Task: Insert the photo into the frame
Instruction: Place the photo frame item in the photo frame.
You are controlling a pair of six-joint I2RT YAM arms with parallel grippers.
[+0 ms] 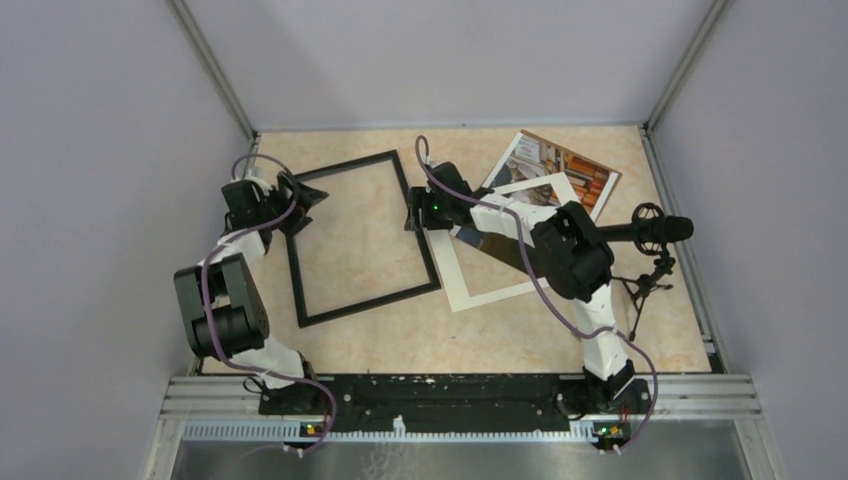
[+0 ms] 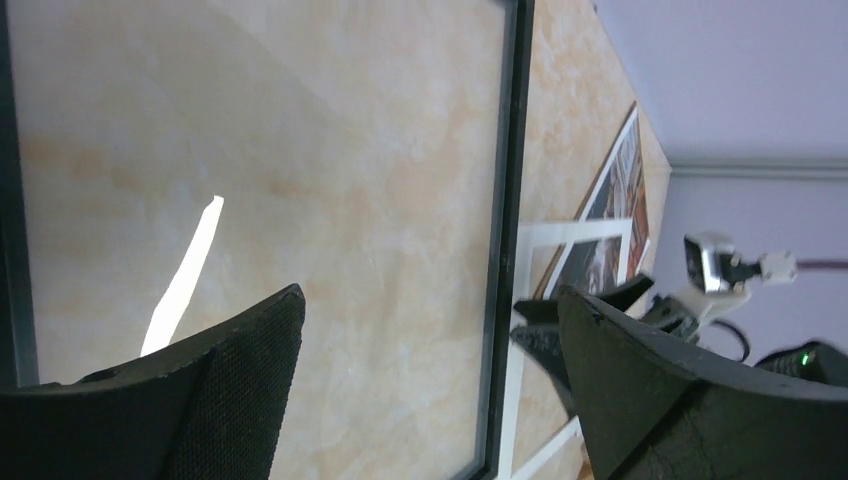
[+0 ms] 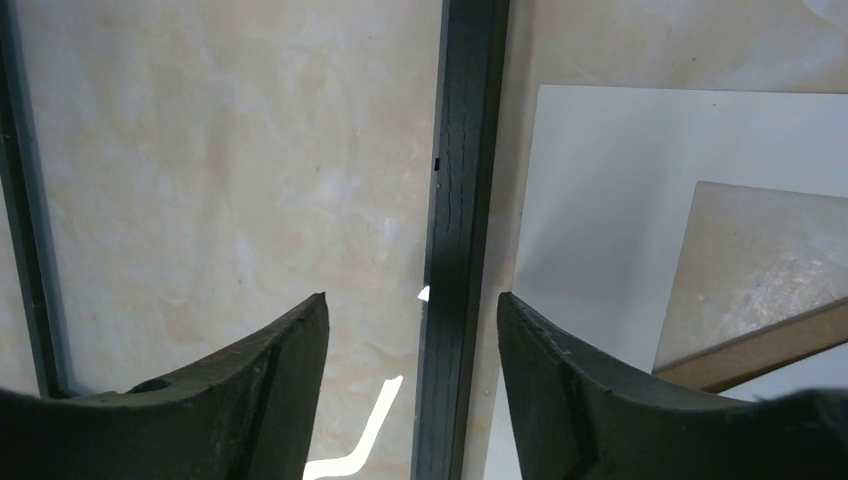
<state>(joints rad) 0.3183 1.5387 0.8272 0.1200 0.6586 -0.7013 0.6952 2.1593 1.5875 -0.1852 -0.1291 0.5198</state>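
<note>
The right gripper (image 3: 412, 300) has its jaws spread astride the right rail of the frame (image 3: 465, 180), likely to pinch and steady it. The left gripper (image 2: 430, 291) gapes wide over the opposite side. The photo (image 1: 577, 172) lies beyond the right jaws, partly under the mat (image 3: 590, 190).

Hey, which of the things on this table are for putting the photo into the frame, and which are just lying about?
For the job: frame, photo.
Lying about: white mat, microphone on its stand.

Lilac walls (image 1: 440, 60), beige marbled tabletop (image 1: 500, 340), 2 aluminium corner posts (image 1: 212, 68), seemingly even light
</note>
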